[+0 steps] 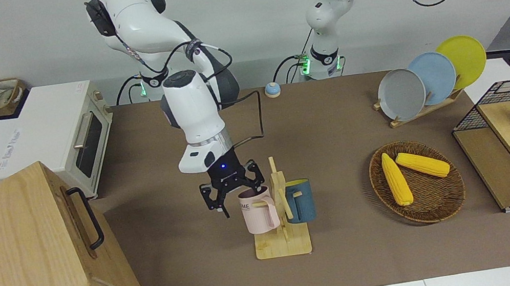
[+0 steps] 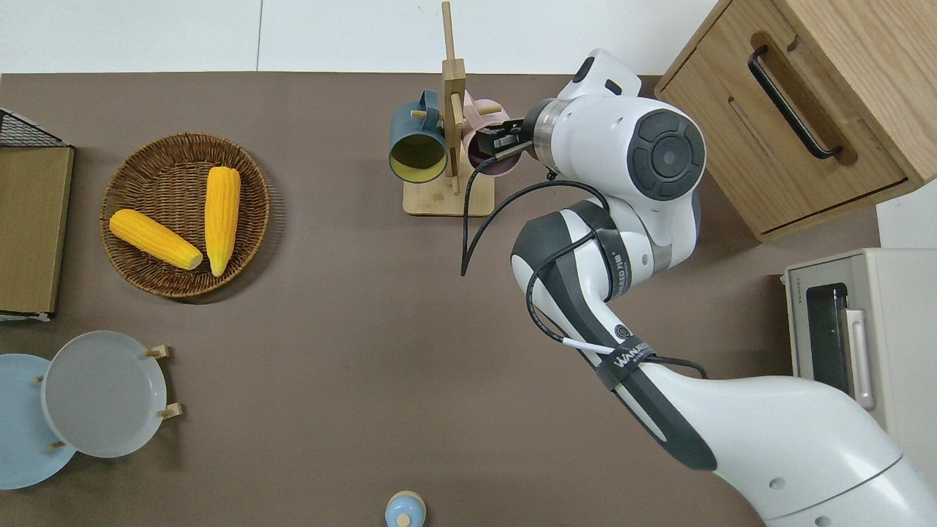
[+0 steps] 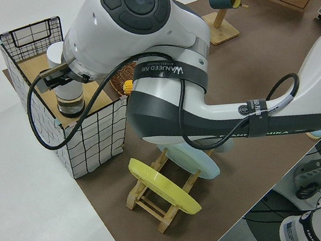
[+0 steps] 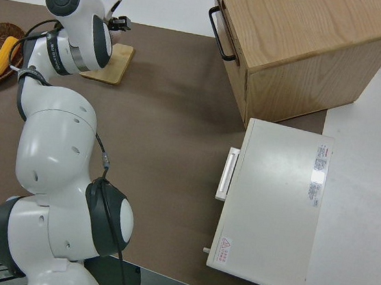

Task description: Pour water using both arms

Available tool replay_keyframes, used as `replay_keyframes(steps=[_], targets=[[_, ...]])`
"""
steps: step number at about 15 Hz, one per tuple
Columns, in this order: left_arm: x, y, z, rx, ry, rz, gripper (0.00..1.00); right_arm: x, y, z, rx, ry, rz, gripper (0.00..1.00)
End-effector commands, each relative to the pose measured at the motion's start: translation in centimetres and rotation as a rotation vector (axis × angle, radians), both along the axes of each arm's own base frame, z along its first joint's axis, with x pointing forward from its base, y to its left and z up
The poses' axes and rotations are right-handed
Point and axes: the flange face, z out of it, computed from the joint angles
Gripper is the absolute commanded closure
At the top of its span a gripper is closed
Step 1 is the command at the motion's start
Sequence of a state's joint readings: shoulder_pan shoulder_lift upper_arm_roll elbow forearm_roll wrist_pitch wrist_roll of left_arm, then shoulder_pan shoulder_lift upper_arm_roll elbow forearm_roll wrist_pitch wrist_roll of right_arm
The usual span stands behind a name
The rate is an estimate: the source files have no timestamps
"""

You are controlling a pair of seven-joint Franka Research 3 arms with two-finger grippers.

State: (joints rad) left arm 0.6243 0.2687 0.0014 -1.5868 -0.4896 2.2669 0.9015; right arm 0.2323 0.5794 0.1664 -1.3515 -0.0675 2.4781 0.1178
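Straddling the pink mug's (image 1: 258, 210) rim, the right pincer (image 1: 234, 190) stands apart; left arm parked.

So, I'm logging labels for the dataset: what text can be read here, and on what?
"WANJEED" on the strap around the right arm.
"FRANKA EMIKA" on the arm base in the left side view.
"...OME", partly hidden, on the pink mug.
Print on the white oven: too blurred to read.

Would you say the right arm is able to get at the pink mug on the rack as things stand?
Probably yes: the right tool is open and already at the pink mug's rim. The blue mug hangs on the rack's opposite face, clear of the approach.
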Motion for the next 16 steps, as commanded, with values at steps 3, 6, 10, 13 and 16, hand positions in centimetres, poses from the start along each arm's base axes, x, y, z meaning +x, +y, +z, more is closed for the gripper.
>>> replay_keyframes(steps=[3,6,10,13,16], targets=[[-0.4,0.3,-2.5,-0.003,-0.068,0.01,0.0,0.6,-0.4,0.0,-0.005,-0.013,-0.004,0.782],[-0.2,0.5,-3.2,0.006,-0.077,0.011,0.0,0.6,-0.3,0.0,-0.002,-0.012,-0.006,0.933],[0.1,0.4,-3.7,-0.014,-0.088,0.016,0.0,0.6,-0.4,0.0,-0.001,-0.012,-0.01,1.0],[0.4,0.1,-3.7,-0.012,-0.091,0.013,0.08,0.6,-0.9,0.6,-0.001,-0.017,-0.013,1.0],[0.5,0.1,-3.4,-0.01,-0.096,0.013,0.65,0.4,-1.4,1.0,-0.017,0.002,-0.013,1.0]])
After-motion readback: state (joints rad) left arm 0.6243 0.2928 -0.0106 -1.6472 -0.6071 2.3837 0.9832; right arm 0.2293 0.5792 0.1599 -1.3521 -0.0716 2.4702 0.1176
